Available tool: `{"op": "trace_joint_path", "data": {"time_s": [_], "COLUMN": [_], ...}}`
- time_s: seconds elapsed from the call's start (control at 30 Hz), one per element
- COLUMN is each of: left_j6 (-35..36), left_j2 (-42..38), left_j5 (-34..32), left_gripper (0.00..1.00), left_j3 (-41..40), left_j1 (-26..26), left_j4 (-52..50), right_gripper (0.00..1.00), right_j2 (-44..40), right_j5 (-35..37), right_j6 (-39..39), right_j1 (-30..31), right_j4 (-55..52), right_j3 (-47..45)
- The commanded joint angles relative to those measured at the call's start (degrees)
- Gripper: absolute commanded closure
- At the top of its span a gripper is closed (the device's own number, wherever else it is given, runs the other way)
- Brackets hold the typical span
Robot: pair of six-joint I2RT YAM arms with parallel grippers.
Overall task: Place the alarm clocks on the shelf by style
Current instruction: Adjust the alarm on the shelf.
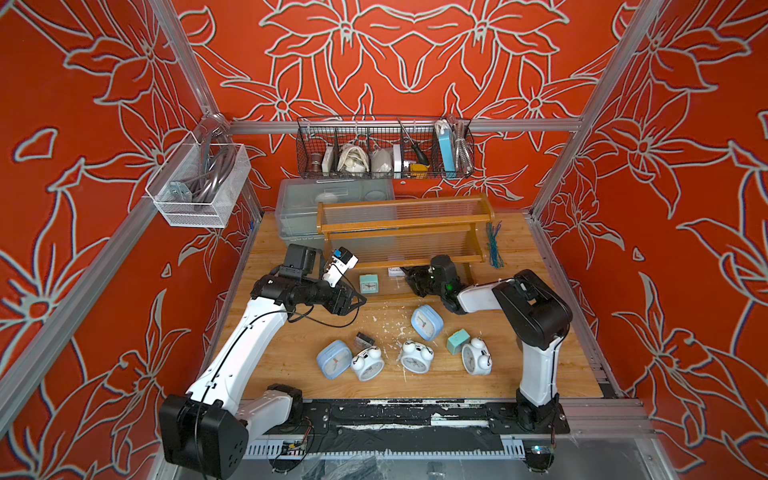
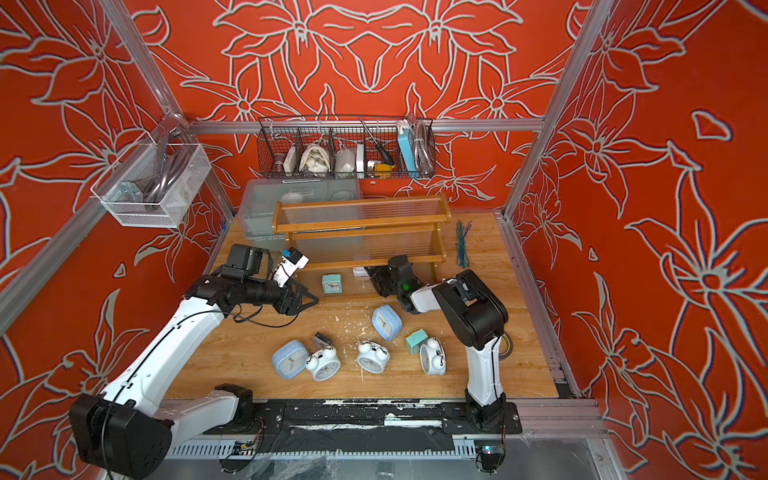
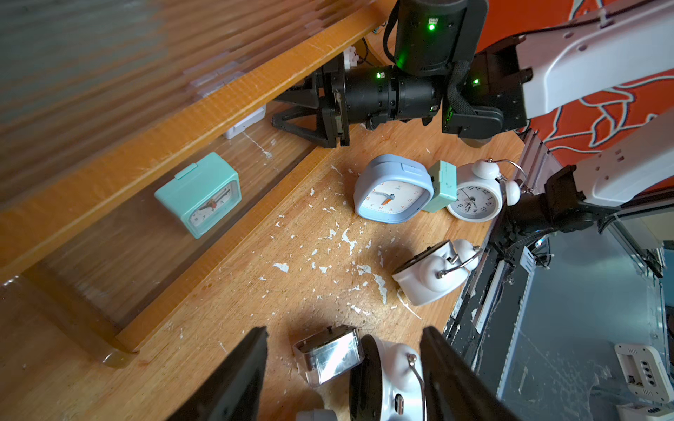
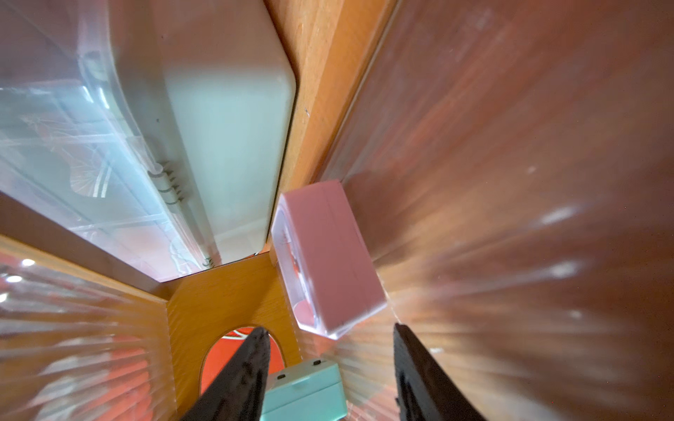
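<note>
The right gripper (image 3: pixel 282 109) reaches under the shelf's (image 1: pixel 399 226) middle rail onto its bottom tier, jaws spread and gripping nothing. The lilac cube (image 4: pixel 328 255) sits on that tier just ahead of the fingertips, toward the shelf end nearer the left arm, and touches neither pad. It looks set down, but the move due is probably to close the jaws briefly, then open them again.

The cube is a small pale box, tinted pink in the right wrist view, with its clear-covered face turned sideways to the jaws. Whether it stands upright cannot be told. A teal cube (image 1: pixel 368 284) stands farther along the same tier.

The left gripper (image 1: pixel 356 300) hovers before the shelf, spread and empty, the nearer one to the dark cube (image 1: pixel 364 340).
</note>
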Motion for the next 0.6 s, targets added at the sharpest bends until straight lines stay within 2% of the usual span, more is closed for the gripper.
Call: {"op": "trace_joint_path", "data": {"time_s": [0.0, 0.57], "left_j6": [-0.18, -0.25], "left_j2": [-1.22, -1.59], "left_j5": [0.64, 0.99], "left_gripper": [0.33, 0.33], "left_j3": [-0.47, -0.44], "left_j1": [0.51, 0.69], "left_j4": [-0.54, -0.63], "right_gripper": [0.45, 0.63], "right_j2": [1.95, 1.97], "right_j5": [0.56, 0.89], "right_j6": [-0.84, -0.96], "right_j1": [-0.19, -0.19], "right_j4": [-4.65, -6.75], "right_j3": [1.08, -2.41]}}
